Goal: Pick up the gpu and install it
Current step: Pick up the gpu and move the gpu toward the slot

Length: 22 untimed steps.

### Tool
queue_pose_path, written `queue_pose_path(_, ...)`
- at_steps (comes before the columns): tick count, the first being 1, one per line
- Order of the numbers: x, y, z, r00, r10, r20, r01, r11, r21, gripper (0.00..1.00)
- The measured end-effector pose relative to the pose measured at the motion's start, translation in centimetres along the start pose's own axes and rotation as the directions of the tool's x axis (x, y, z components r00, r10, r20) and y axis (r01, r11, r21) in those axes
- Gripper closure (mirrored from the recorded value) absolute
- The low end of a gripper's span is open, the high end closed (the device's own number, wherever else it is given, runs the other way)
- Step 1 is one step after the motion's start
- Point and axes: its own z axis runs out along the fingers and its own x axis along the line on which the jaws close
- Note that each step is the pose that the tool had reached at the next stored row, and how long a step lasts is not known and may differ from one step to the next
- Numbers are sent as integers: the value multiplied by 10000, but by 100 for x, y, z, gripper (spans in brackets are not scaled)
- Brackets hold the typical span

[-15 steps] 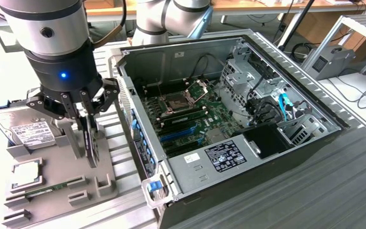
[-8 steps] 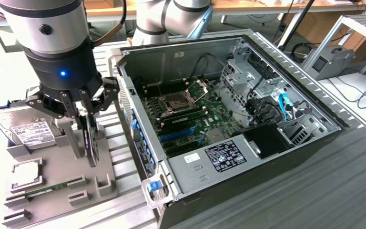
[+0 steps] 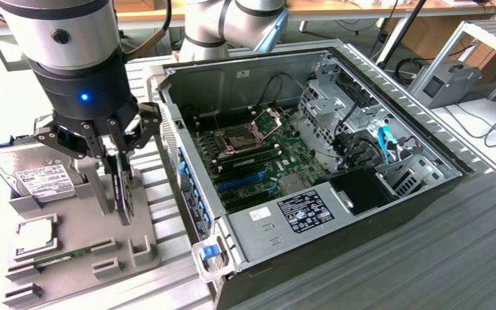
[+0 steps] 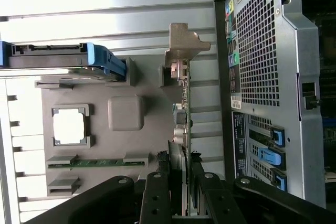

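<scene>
1. Jaws stand part-way closed astride the gpu [image 3: 124, 194]. In the wrist view the fingers [image 4: 156, 198] seem to press both faces of the card, though the contact itself is hard to make out.
2. Standing on edge, the gpu [image 4: 180, 114] is over the grey tray [image 3: 75, 223] at the exterior view's left. Its silver bracket [image 4: 184, 45] is at the end farthest from the jaws.
3. Also on the tray [image 4: 105, 142] is a drive [image 3: 37, 171] in a blue frame, upright at one end. A square chip [image 3: 34, 234] and a green memory stick [image 3: 59, 258] lie flat nearer the other end.
4. Just beside the tray, toward the exterior view's right, an open case [image 3: 205, 84] lies on its side on the ribbed metal table [image 3: 420, 258]. The motherboard [image 3: 265, 161] faces up, with the power supply [image 3: 304, 213] along the near wall.
5. Above the jaws rises the arm [image 3: 67, 39], a blue light [image 3: 83, 97] lit on its wrist.
</scene>
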Motion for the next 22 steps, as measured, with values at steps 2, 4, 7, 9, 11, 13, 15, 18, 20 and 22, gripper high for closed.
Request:
queue_pose_path(2,0,0,-8,10000,0,1,0,10000,0,74)
queue_pose_path(4,-1,1,-17,10000,0,1,0,10000,-1,74)
queue_pose_path(7,-1,1,-27,10000,0,0,0,10000,0,74)
queue_pose_path(9,-1,1,-35,10000,0,0,0,10000,0,74)
queue_pose_path(11,-1,2,-46,10000,0,0,0,10000,0,74)
queue_pose_path(13,-1,2,-56,10000,0,0,0,10000,0,74)
queue_pose_path(15,-2,2,-69,10000,0,1,0,10000,-1,74)
queue_pose_path(18,-2,3,-83,10000,0,0,0,10000,0,74)
queue_pose_path(20,-2,3,-88,10000,0,1,0,10000,-1,74)
queue_pose_path(22,-2,4,-96,10000,0,0,0,10000,0,74)
